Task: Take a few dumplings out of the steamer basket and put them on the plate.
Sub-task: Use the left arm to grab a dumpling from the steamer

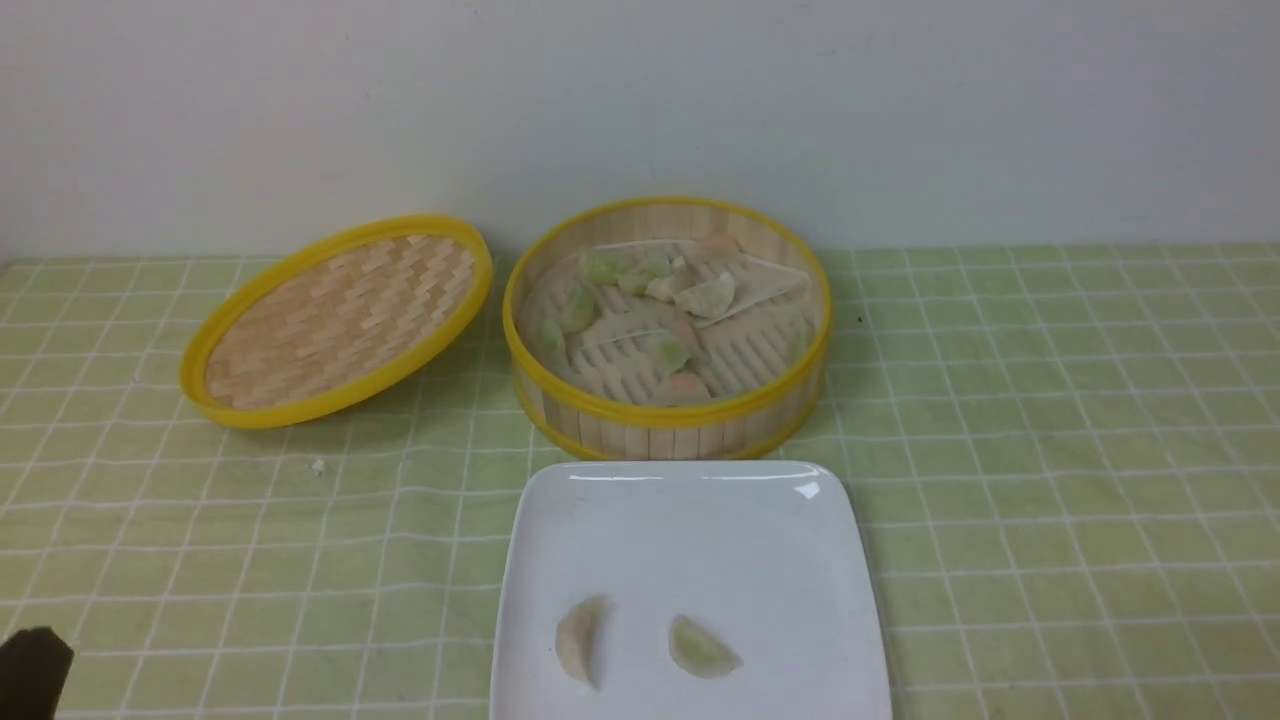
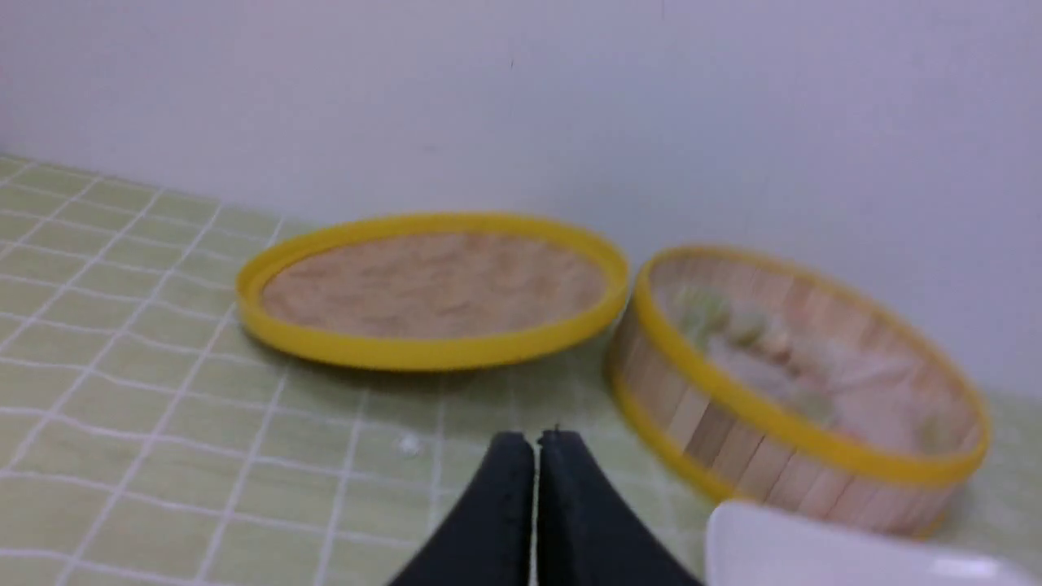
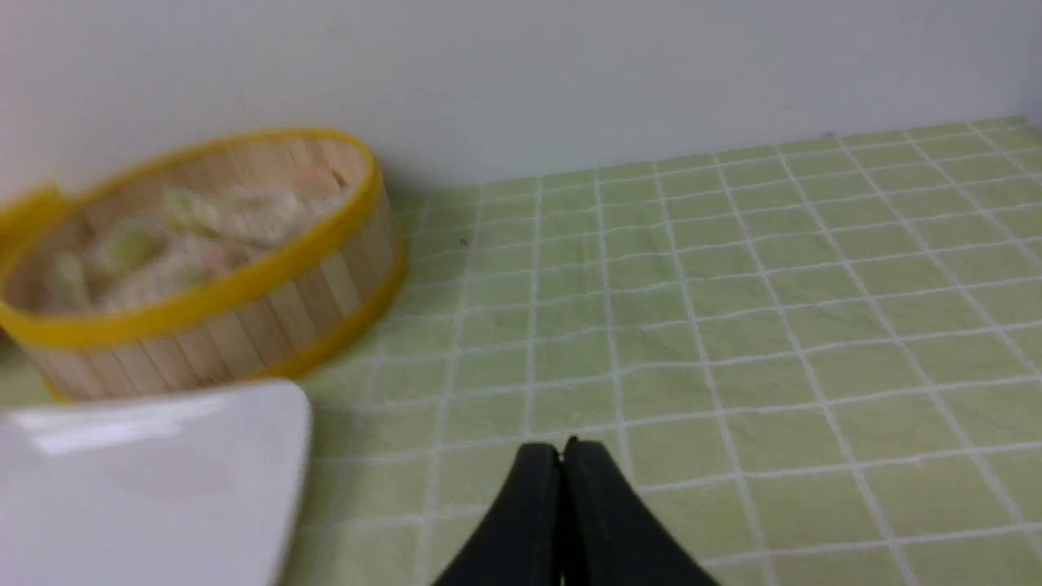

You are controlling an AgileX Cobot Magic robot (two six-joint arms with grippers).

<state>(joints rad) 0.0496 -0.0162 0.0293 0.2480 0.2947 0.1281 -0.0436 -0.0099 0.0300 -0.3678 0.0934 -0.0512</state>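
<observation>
The steamer basket (image 1: 668,415) stands at the middle back and holds several green, pink and cream dumplings (image 1: 706,296). The white square plate (image 1: 690,520) lies just in front of it. On the plate lie a cream dumpling (image 1: 581,637) and a pale green dumpling (image 1: 701,648). My left gripper (image 2: 535,439) is shut and empty, low over the cloth to the left of the plate (image 2: 814,547) and short of the basket (image 2: 733,435); a dark bit of it shows at the front view's lower left corner (image 1: 33,672). My right gripper (image 3: 561,449) is shut and empty, to the right of the plate (image 3: 163,480) and basket (image 3: 244,325).
The shallow woven lid (image 1: 340,318) leans tilted to the left of the basket, also in the left wrist view (image 2: 431,289). A green checked cloth (image 1: 1050,450) covers the table. A white wall stands close behind. A small white crumb (image 1: 318,466) lies on the cloth.
</observation>
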